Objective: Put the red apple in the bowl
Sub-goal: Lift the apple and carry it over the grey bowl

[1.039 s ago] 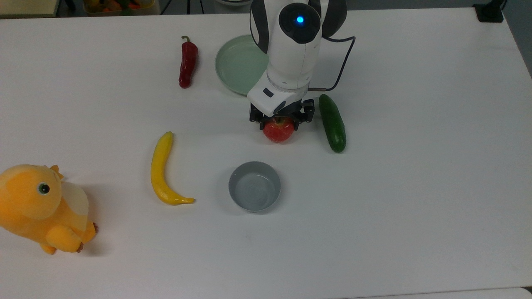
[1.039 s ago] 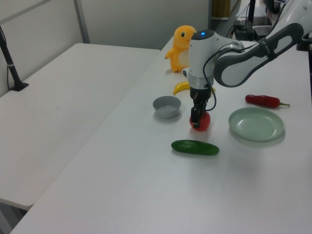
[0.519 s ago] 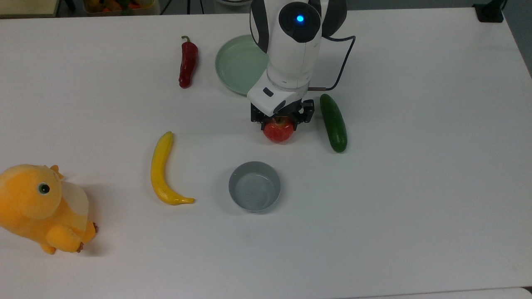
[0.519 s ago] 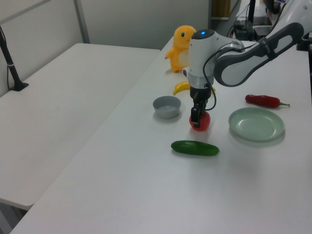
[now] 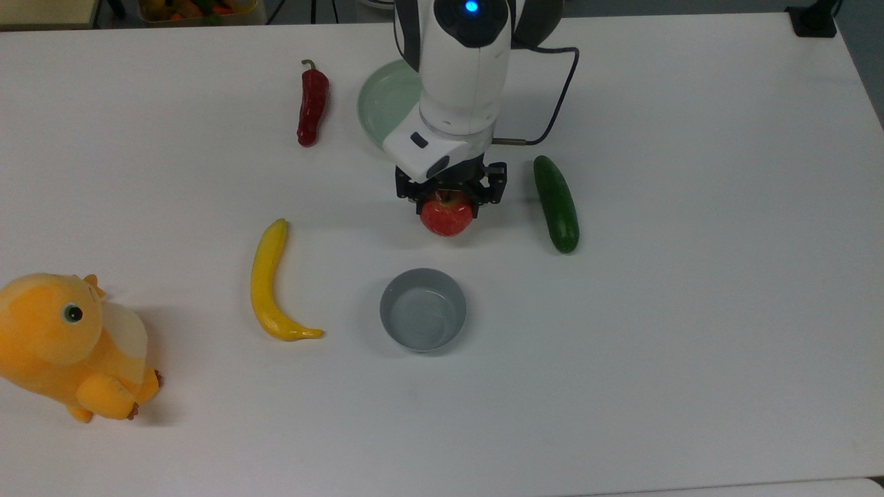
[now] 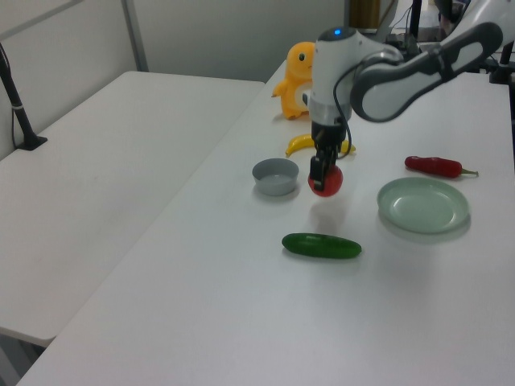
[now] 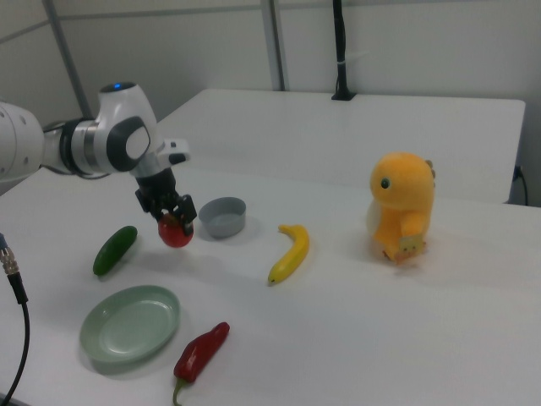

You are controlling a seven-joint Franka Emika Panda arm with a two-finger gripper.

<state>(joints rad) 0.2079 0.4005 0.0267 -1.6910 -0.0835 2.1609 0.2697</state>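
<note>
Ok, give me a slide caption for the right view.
Gripper holds the red apple above the table, beside the empty grey bowl.

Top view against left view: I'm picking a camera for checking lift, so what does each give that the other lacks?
Top view: the tool gripping both sides of the red apple, and the bowl with its empty floor. Left view: bare table beneath the apple, so it hangs lifted. Both: the tool shut on the apple, beside the bowl, not over it.

The gripper (image 5: pixel 449 195) lifts the red apple (image 5: pixel 447 215) up off the table (image 5: pixel 690 310). In the top view the red apple slides a little toward 9 o'clock, and the arm (image 5: pixel 459 62) leans that way too.
</note>
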